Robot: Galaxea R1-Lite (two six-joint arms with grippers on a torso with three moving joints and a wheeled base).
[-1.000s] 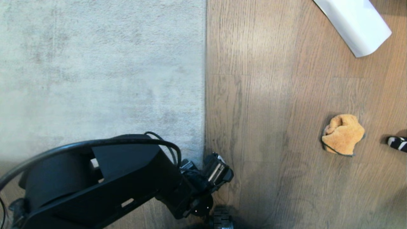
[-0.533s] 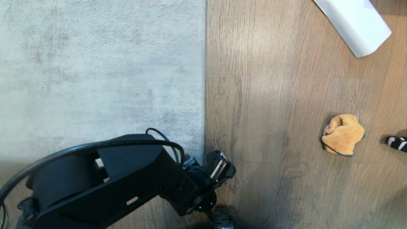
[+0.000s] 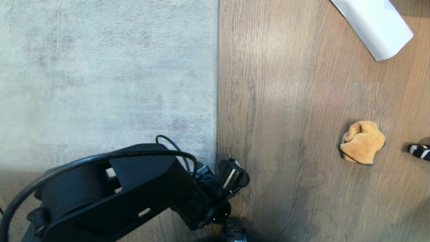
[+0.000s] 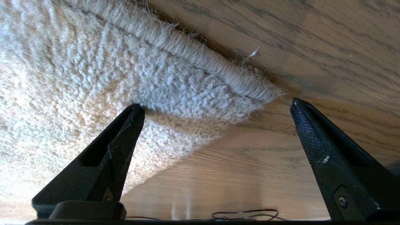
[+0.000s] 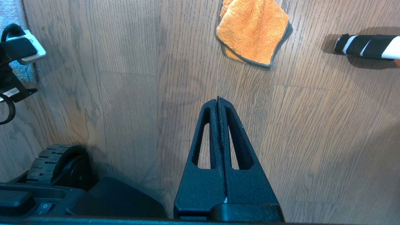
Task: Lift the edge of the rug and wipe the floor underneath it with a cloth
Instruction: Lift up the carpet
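Note:
The pale grey rug lies flat on the wood-grain floor. Its near right corner, the rug edge, sits between the fingers of my left gripper, which is open wide and low over the floor. One fingertip is over the pile, the other over bare planks. Nothing is gripped. The orange cloth lies crumpled on the floor far to the right. In the right wrist view the cloth is ahead of my right gripper, which is shut and empty.
A white rolled paper sheet lies at the far right. A black-and-white striped object pokes in beside the cloth. My base wheel stands on the floor close behind the rug corner. The left arm covers the rug's near edge.
My left arm has crept slightly to the right at the rug corner and its wrist has turned a little. The gripper stays open. Cloth, rug and right arm have not moved.

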